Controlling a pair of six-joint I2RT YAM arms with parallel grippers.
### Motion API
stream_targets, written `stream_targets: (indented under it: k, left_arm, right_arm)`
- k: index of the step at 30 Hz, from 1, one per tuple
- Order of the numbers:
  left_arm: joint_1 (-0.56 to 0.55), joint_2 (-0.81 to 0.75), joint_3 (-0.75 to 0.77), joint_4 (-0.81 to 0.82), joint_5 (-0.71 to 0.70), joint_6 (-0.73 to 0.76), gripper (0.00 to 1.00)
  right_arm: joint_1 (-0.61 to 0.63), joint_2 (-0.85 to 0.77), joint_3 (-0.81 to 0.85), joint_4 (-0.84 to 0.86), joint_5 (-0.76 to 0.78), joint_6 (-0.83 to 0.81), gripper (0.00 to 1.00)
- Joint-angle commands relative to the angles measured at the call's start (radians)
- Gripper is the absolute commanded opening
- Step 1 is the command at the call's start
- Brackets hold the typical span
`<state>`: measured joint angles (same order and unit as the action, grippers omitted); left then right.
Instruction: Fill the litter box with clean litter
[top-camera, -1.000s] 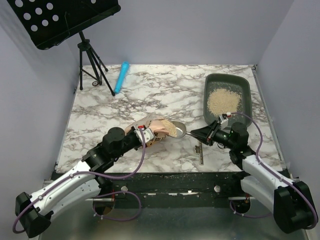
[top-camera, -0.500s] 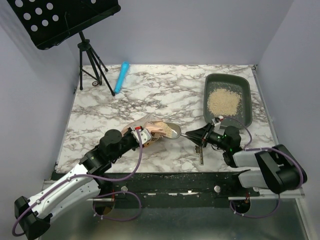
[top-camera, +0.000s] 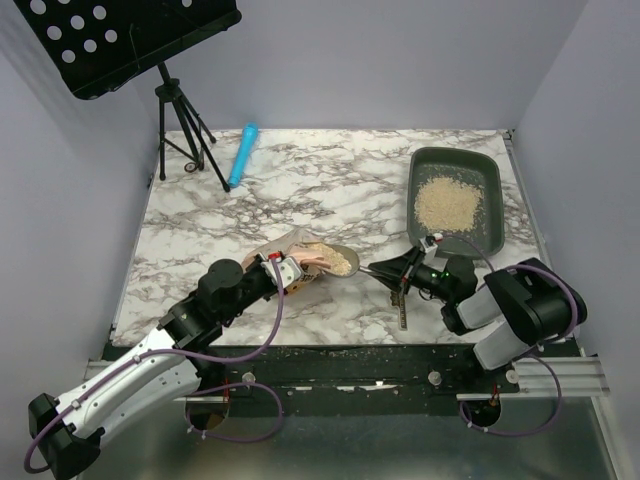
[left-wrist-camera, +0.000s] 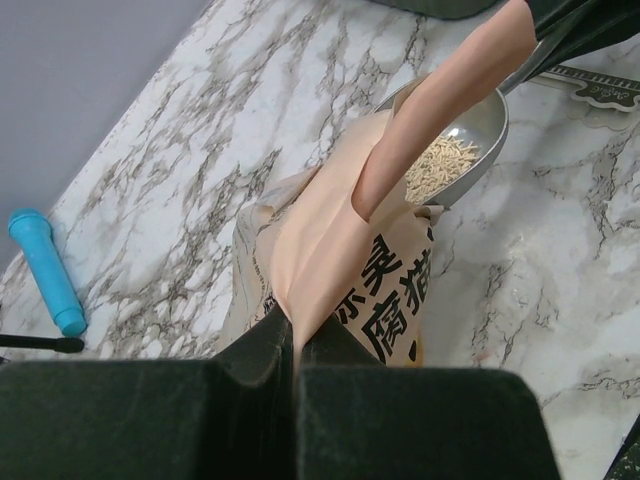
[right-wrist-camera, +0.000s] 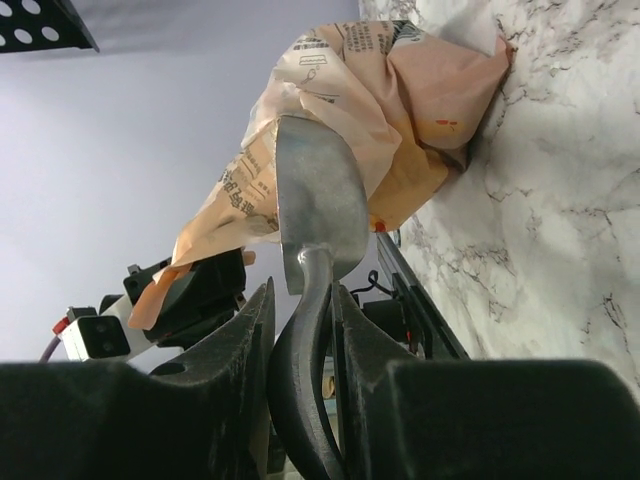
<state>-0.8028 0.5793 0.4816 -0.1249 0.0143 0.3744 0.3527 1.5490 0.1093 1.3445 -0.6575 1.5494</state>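
The dark grey-green litter box (top-camera: 485, 170) sits at the table's far right with a pile of pale beige clean litter (top-camera: 447, 203) in it. My left gripper (top-camera: 284, 272) is shut on the rim of the orange-pink printed bag (left-wrist-camera: 330, 240), lifting it at mid-table; the bag also shows in the top view (top-camera: 300, 250). My right gripper (top-camera: 402, 268) is shut on the metal handle (right-wrist-camera: 305, 400) of the silver scoop (right-wrist-camera: 318, 200). The scoop bowl (left-wrist-camera: 462, 145) is pushed into the bag mouth with some granules (left-wrist-camera: 440, 165) in it.
A blue tube (top-camera: 242, 154) lies at the far left beside a black tripod stand (top-camera: 178, 120) holding a perforated black plate. A dark ruler-like strip (top-camera: 402, 310) lies near the front edge below the scoop. Grey walls enclose the table.
The scoop has gone leftward, deeper into the bag mouth. My right arm has rolled at the wrist and folded lower toward the table. The left gripper holds the bag almost still.
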Motion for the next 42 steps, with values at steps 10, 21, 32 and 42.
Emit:
stream_targets:
  k: [10, 21, 32, 42]
  left_arm:
    - [-0.009, -0.065, -0.008, 0.166, -0.002, 0.011, 0.0]
    - [-0.009, -0.098, -0.017, 0.185, 0.026, 0.009, 0.0]
    - [-0.009, -0.122, -0.017, 0.185, -0.031, 0.006, 0.0]
    - [-0.009, -0.194, -0.021, 0.142, -0.122, 0.078, 0.0]
  right_arm:
    - [0.006, 0.091, -0.017, 0.332, 0.025, -0.124, 0.01]
    - [0.006, -0.003, 0.035, 0.332, -0.024, -0.223, 0.01]
    - [0.003, -0.099, -0.005, 0.332, -0.011, -0.16, 0.0]
    - [-0.026, -0.142, -0.037, 0.329, 0.009, -0.065, 0.01]
